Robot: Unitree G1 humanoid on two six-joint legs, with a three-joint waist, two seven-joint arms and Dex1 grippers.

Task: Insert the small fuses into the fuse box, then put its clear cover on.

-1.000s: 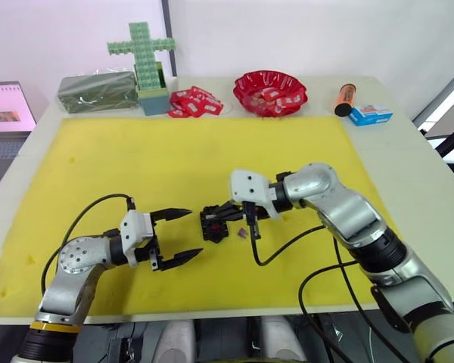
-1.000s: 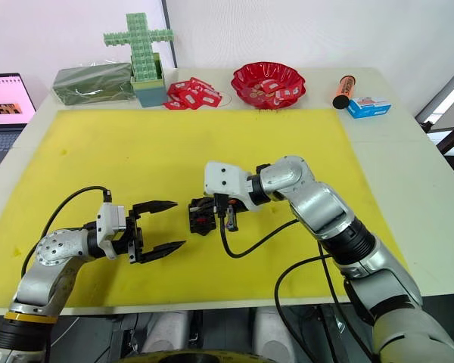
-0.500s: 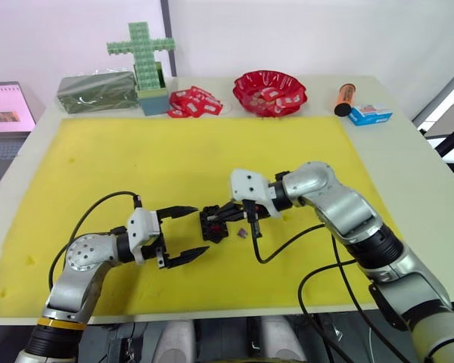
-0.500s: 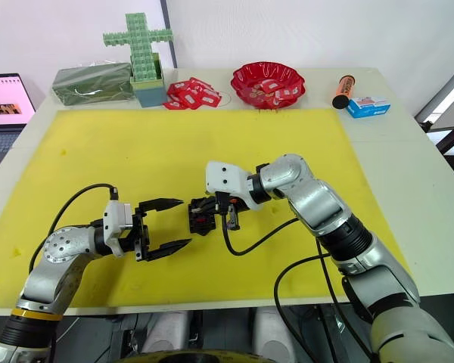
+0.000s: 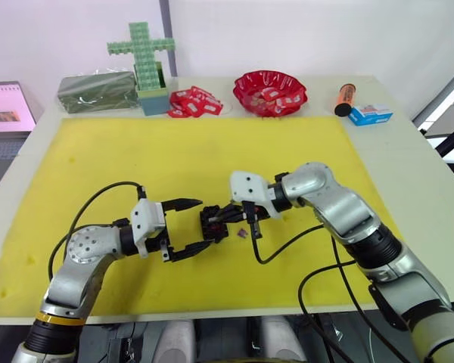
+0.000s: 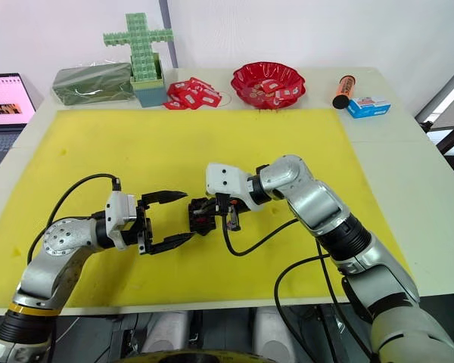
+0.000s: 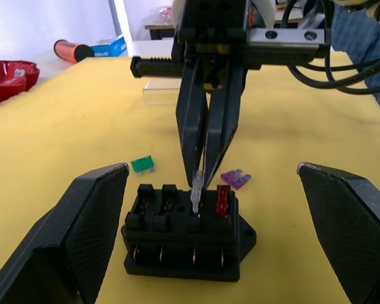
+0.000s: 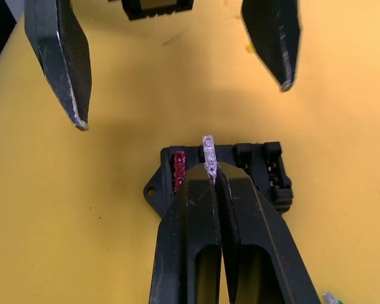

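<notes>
The black fuse box (image 5: 214, 225) sits on the yellow mat (image 5: 174, 166). A red fuse (image 7: 223, 200) stands in one of its slots. My right gripper (image 5: 222, 217) is shut on a pale grey fuse (image 7: 196, 187), with the fuse's tip at the slot beside the red one. A green fuse (image 7: 142, 165) and a purple fuse (image 7: 235, 179) lie loose on the mat to the right of the box. The clear cover (image 7: 161, 91) rests farther right. My left gripper (image 5: 206, 223) is open, its fingers (image 7: 95, 215) reaching to either side of the box without touching it.
Along the table's far edge stand a green brick cross (image 5: 142, 53), a dark green package (image 5: 97, 91), red packets (image 5: 195, 102), a red bowl (image 5: 270, 92), an orange cylinder (image 5: 344, 99) and a blue box (image 5: 370, 114). A laptop (image 5: 6, 113) sits at far left.
My left gripper has moved right, still open, until its fingertips flank the fuse box. The right gripper has stayed at the box with the pale fuse.
</notes>
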